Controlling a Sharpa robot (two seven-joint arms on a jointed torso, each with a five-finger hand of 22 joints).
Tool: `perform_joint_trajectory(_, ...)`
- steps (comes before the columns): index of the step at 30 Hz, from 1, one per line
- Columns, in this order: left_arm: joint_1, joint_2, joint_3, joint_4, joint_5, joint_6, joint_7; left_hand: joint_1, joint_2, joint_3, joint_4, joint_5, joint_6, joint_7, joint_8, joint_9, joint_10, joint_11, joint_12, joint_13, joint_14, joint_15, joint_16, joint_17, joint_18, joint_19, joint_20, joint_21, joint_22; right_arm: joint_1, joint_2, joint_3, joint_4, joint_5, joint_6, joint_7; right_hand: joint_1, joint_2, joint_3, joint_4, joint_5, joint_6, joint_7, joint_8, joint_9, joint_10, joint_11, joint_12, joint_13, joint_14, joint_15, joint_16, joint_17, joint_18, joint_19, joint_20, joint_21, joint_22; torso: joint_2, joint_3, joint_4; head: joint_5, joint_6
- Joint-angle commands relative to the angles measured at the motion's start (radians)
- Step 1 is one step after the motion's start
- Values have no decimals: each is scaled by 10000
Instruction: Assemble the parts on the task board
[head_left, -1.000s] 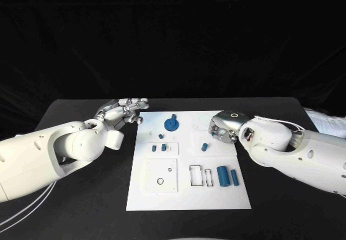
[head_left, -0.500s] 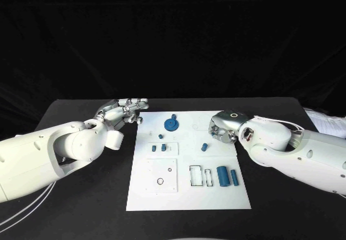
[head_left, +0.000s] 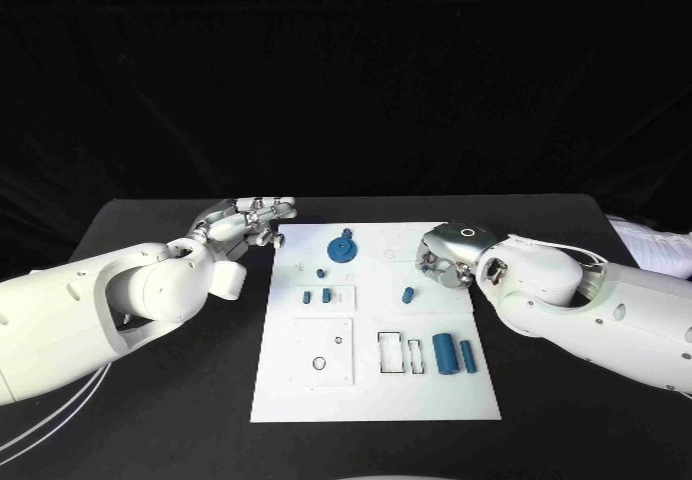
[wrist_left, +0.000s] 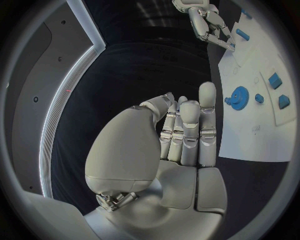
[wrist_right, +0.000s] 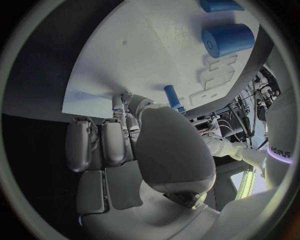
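Task board (head_left: 378, 400) lies flat in the middle of the black worktop (head_left: 144, 400), its blue parts scattered over it: a gear (head_left: 343, 247) near the far edge, a small peg (head_left: 410, 294) mid-board, two cylinders (head_left: 453, 354) beside the rectangular slots. The left hand (head_left: 245, 222) hovers just off the board's far left corner, fingers straight and together, holding nothing. The right hand (head_left: 447, 262) hangs over the board's right edge near the peg, fingers curled downward; whether anything sits between them cannot be told. The likely risk: curled fingers coming down on the light board's edge could shove or tip it, sending the loose cylinders rolling out of place.
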Motion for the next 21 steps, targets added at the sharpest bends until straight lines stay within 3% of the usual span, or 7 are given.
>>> perform_joint_trajectory(1, 4, 4, 5, -4, -69, 129, 20, 38, 43, 9, -50, 2, -37, -48, 36, -13, -52, 5, 63, 7, -97, 1, -43, -8, 69, -10, -34, -51, -8, -32, -45, -5, 152, 44, -213, 45, -15, 65, 47, -13, 16, 41, 30, 8, 23, 223, -170, -38, 1, 417, -34, 37, -3, 41, 83, -14, 49, 94, -4, -3, 0, -17, 27)
perform_joint_trajectory(6, 3, 10, 5, -20, -80, 133, 12, 38, 43, 9, -50, 2, -37, -48, 36, -13, -52, 5, 63, 7, -97, 1, -43, -8, 69, -10, -34, -51, -8, -2, -234, 46, 351, 239, -320, 12, -78, 49, 58, -21, -9, 47, 40, 2, 36, 235, -161, -62, -8, 418, -25, 48, 5, 38, 88, -6, 56, 104, -5, -2, 6, -22, 37)
perform_joint_trajectory(10, 3, 1, 5, -24, -83, 144, -4, 43, 49, 5, -60, 2, -46, -43, 33, -15, -63, 9, 65, 5, -100, 3, -45, -17, 69, -9, -34, -57, -12, 30, -424, 83, 578, 435, -386, -3, -103, 38, 61, -28, -14, 48, 47, -2, 42, 242, -153, -71, -12, 418, -19, 51, 7, 36, 94, -1, 63, 113, -6, -2, -26, 9, 60)
perform_joint_trajectory(21, 2, 8, 1, -36, -85, 161, -13, 43, 49, 5, -60, 2, -46, -43, 33, -15, -63, 9, 65, 5, -100, 3, -45, -17, 69, -9, -34, -57, -12, 81, -715, 198, 1548, 807, -818, 85, -122, 13, 83, -66, -10, 36, 65, -18, 51, 233, -138, -103, -24, 418, -5, 60, 12, 35, 96, 12, 68, 119, -3, -3, 8, 16, 74)
